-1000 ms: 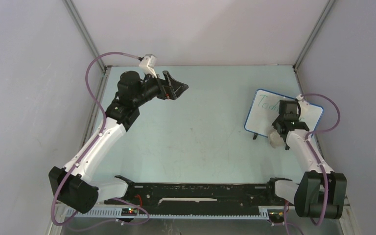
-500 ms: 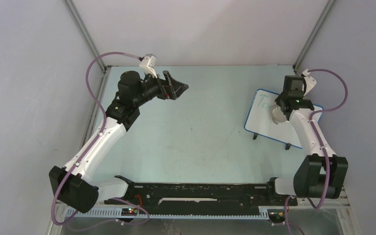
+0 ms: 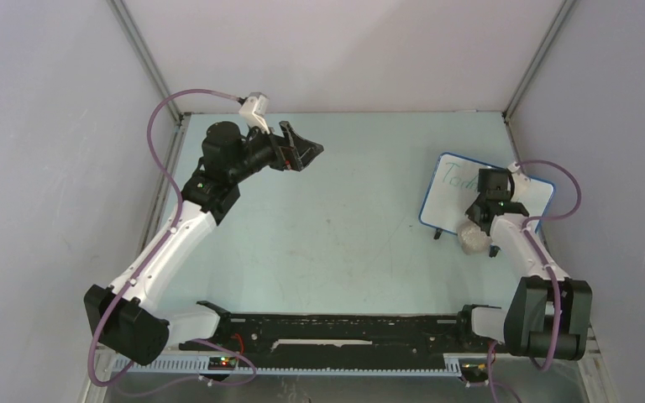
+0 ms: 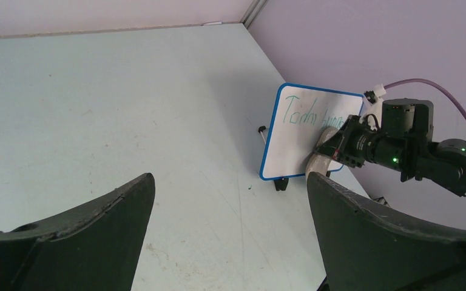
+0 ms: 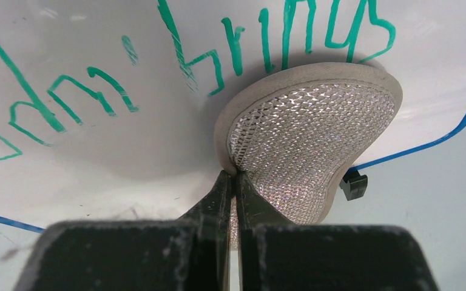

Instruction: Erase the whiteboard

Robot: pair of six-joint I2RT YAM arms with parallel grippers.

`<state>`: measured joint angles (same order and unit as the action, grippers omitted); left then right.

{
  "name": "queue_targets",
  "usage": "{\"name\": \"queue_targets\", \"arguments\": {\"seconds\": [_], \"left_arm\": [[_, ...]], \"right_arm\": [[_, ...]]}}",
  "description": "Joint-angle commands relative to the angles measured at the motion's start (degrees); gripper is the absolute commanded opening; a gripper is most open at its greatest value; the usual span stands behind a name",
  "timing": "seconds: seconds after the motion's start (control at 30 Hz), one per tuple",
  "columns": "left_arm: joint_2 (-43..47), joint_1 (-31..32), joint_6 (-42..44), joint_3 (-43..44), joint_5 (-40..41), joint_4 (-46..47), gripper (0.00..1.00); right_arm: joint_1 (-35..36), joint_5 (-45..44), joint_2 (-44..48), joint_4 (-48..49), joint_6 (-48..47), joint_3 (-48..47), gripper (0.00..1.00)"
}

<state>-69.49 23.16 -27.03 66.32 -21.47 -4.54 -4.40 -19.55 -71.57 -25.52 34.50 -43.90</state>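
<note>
The whiteboard point(image 3: 447, 195), blue-rimmed with green handwriting point(image 5: 243, 54), stands tilted on black feet at the right of the table. It also shows in the left wrist view point(image 4: 297, 139) and fills the right wrist view point(image 5: 97, 145). My right gripper point(image 3: 480, 225) point(image 5: 235, 182) is shut on a grey-beige sponge pad point(image 5: 309, 133) point(image 3: 473, 239), pressed against the board's lower right part, just below the writing. My left gripper point(image 3: 309, 151) point(image 4: 230, 182) is open and empty, held high at the far left, pointing toward the board.
A black foot of the board point(image 5: 353, 185) sits just right of the sponge. A black rail point(image 3: 344, 329) runs along the near edge between the arm bases. Grey walls enclose the table on three sides.
My right gripper swept the sponge up the board toward its far edge, then back down to the near lower edge. The left arm has not moved.
</note>
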Motion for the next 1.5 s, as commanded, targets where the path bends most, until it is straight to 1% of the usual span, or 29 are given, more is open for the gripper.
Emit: {"name": "queue_targets", "arguments": {"seconds": [0.0, 0.17, 0.27, 0.43, 0.57, 0.63, 0.83, 0.97, 1.13, 1.3, 1.47], "left_arm": [[0.1, -0.24, -0.02, -1.64, -0.53, 1.56, 0.98], [-0.04, -0.24, 0.2, -1.57, -0.2, 1.37, 0.98], [-0.21, -0.23, 0.24, -1.7, -0.19, 1.37, 0.98], [-0.21, -0.15, 0.71, -1.72, 0.33, 1.05, 0.98], [0.03, -0.16, 1.01, -1.68, 0.71, 0.81, 0.98], [0.06, -0.21, 0.88, -1.64, 0.54, 0.82, 0.98], [-0.08, -0.21, 0.32, -1.73, -0.08, 1.26, 0.98], [-0.08, -0.22, 0.01, -1.73, -0.43, 1.45, 0.98], [0.08, -0.22, 0.11, -1.81, -0.28, 1.48, 0.98], [0.06, -0.21, 0.21, -1.79, -0.19, 1.35, 0.98], [0.21, -0.21, 0.26, -1.73, -0.11, 1.33, 0.98]], "right_arm": [[-0.6, 0.4, 2.03, 2.16, 0.24, -3.46, 0.0], [-0.9, 0.47, -0.49, 1.62, 0.71, -10.18, 0.0], [-1.04, 0.87, -3.0, 0.34, 0.91, -16.81, 0.0], [-1.49, -0.13, -7.81, -0.92, 0.5, -23.78, 0.0], [-2.34, 0.09, -9.71, -3.03, 1.6, -23.53, 0.0], [-2.45, 0.0, -9.5, -3.2, 1.87, -21.27, 0.0], [-2.8, 1.08, -3.29, 0.85, 2.78, -7.18, 0.0], [-2.88, 1.17, -1.24, 2.12, 2.83, -1.75, 0.0], [-2.89, 2.27, 0.36, 2.35, 1.89, -3.46, 0.0], [-2.89, 2.61, 1.95, 1.04, 1.39, -9.76, 0.0], [-2.89, 1.23, 0.42, -0.09, 0.47, -16.53, 0.0]]}}
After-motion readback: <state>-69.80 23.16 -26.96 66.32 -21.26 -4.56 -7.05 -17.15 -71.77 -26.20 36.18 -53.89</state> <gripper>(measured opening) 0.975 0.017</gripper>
